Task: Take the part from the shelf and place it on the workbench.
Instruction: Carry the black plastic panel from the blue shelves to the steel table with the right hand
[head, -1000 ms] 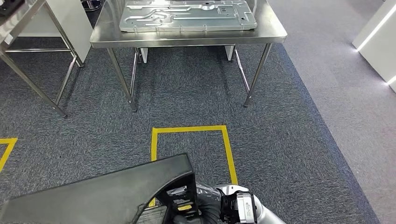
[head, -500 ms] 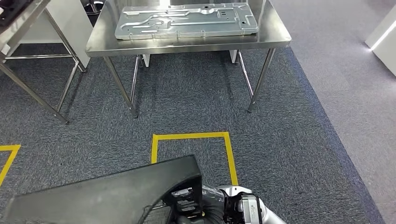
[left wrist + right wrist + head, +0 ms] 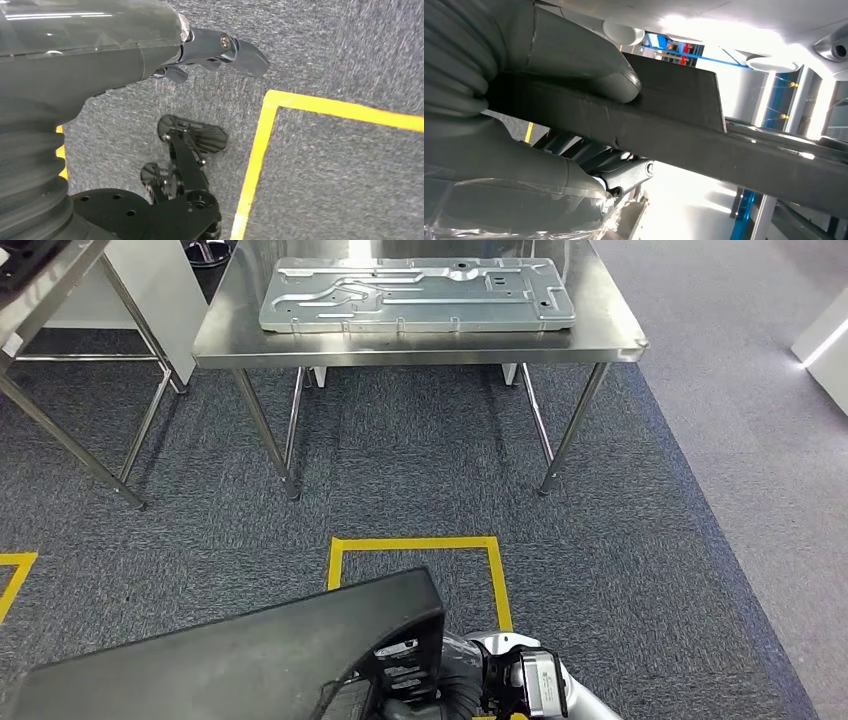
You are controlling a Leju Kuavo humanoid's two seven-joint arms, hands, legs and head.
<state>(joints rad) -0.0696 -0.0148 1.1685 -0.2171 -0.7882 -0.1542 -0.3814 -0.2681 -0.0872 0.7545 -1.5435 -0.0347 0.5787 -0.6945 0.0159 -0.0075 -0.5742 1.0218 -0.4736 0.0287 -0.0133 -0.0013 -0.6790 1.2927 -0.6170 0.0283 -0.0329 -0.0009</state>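
A large black flat part (image 3: 230, 660) fills the lower left of the head view. My right hand (image 3: 430, 690) grips it at its right end. In the right wrist view the thumb (image 3: 589, 75) presses on top of the black part (image 3: 674, 125), with the dark fingers underneath. Ahead stands the steel workbench (image 3: 610, 338), some way off across the carpet. My left hand (image 3: 150, 50) hangs over the carpet with its fingers (image 3: 235, 50) apart and nothing in them.
A silver stamped metal plate (image 3: 415, 295) lies along the workbench top. A yellow taped square (image 3: 415, 543) marks the carpet between me and the bench. Another steel frame table (image 3: 60, 390) stands at the left, and a white cabinet (image 3: 825, 340) at the right.
The whole view has shifted as I moved: the workbench now shows more fully and a little to the right. The black part stays in my right hand.
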